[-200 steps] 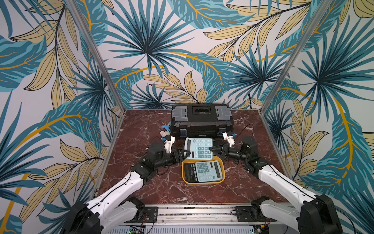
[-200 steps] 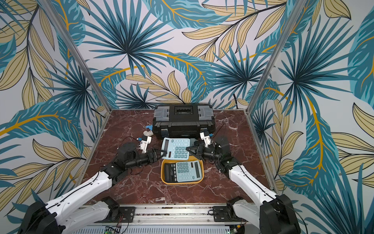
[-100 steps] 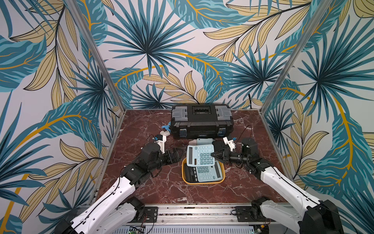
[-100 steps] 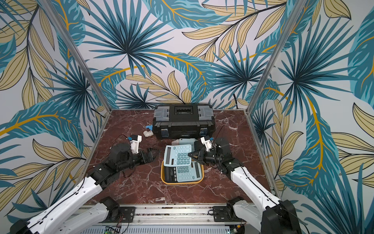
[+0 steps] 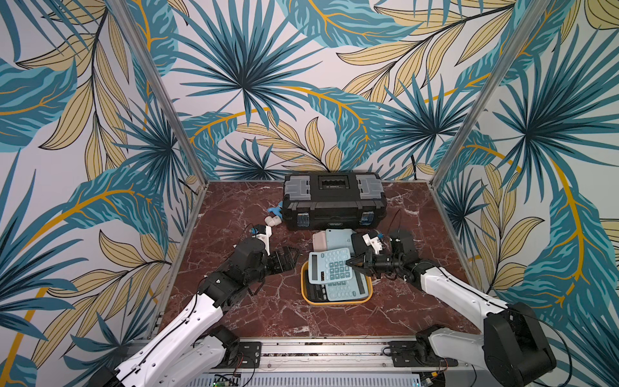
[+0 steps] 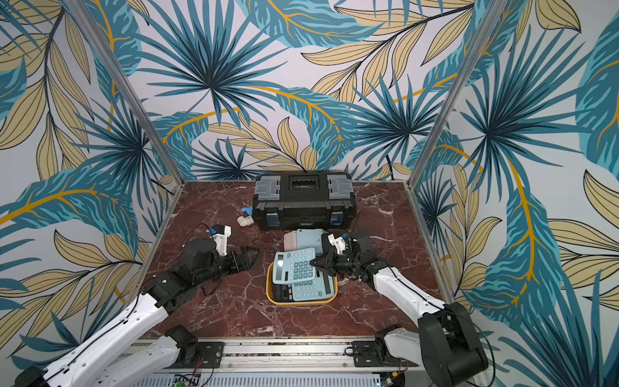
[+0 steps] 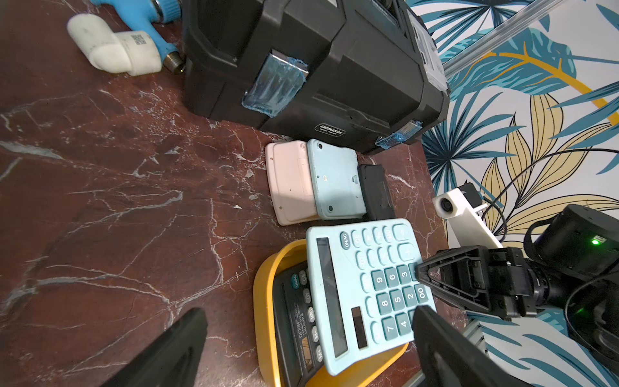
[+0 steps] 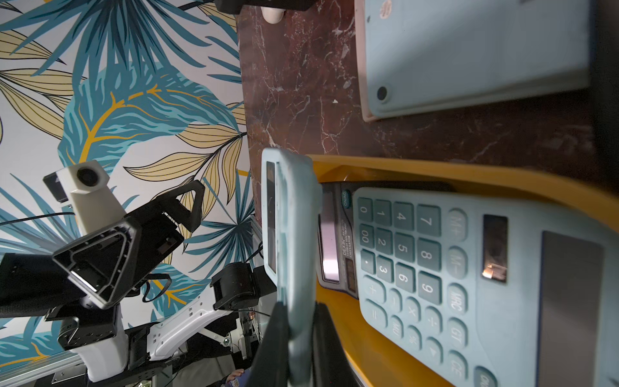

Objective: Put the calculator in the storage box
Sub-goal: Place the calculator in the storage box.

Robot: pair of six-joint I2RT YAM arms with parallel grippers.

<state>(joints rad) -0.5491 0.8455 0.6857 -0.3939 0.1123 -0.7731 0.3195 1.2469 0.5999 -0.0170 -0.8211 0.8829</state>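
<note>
In both top views, grips the light-blue calculator (image 5: pixel 330 269) (image 6: pixel 294 266) at its 3 o'clock edge with the right fingers (image 5: pixel 361 263) (image 6: pixel 323 263), shut on it, and holds it tilted over the 12 o'clock half of the yellow storage box (image 5: pixel 335 302) (image 6: pixel 301 302), overlapping a second blue calculator (image 5: pixel 345 289) (image 6: pixel 311 291) already lying inside. Has brought it toward 6 o'clock since a second ago, when it hung between the box and the black toolbox (image 5: pixel 333 204) (image 6: pixel 303 201). Has let go with the left fingers (image 5: pixel 284 259) (image 6: pixel 246 256): a second ago at its 9 o'clock edge, now spread wide and drawn back toward 9 o'clock over the counter (image 5: pixel 268 311) (image 6: pixel 234 311), clear of the calculator. Through the left wrist camera, looks between the widely parted left fingers (image 7: pixel 181 341) at the calculator (image 7: pixel 365 295), keys up, above the box rim (image 7: pixel 263 301) and a black calculator (image 7: pixel 294 318) lying in it, with the right fingers (image 7: pixel 435 278) pinching the keypad edge; cannot tell whether it touches the box. Through the right wrist camera, sees the calculator (image 8: pixel 291 234) edge-on, sandwiched between the right fingers (image 8: pixel 274 341), beside the box (image 8: pixel 435 174) holding the second blue calculator (image 8: pixel 435 268); left fingers (image 8: pixel 100 264) gaping, well apart from it.
</note>
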